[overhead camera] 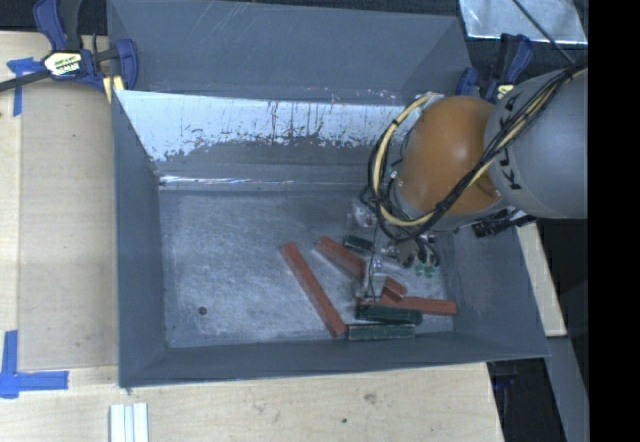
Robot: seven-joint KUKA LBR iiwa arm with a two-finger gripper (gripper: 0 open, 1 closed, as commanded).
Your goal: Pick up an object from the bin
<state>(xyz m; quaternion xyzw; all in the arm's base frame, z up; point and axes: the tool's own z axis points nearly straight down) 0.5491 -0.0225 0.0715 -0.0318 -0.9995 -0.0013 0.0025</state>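
Observation:
My gripper (373, 282) hangs low over the bin's front right part, under the arm's orange cover. It is over a small cluster of bars. A short red-brown bar (342, 255) lies just left of it and partly under it. Another red-brown bar (425, 307) lies to its lower right. A black bar (390, 314) and a dark green bar (382, 332) lie side by side just below it, near the front wall. I see nothing held in the gripper.
A long red-brown bar (313, 289) lies slanted from the bin's middle toward the front wall, left of the cluster. The right and front walls stand close to the gripper.

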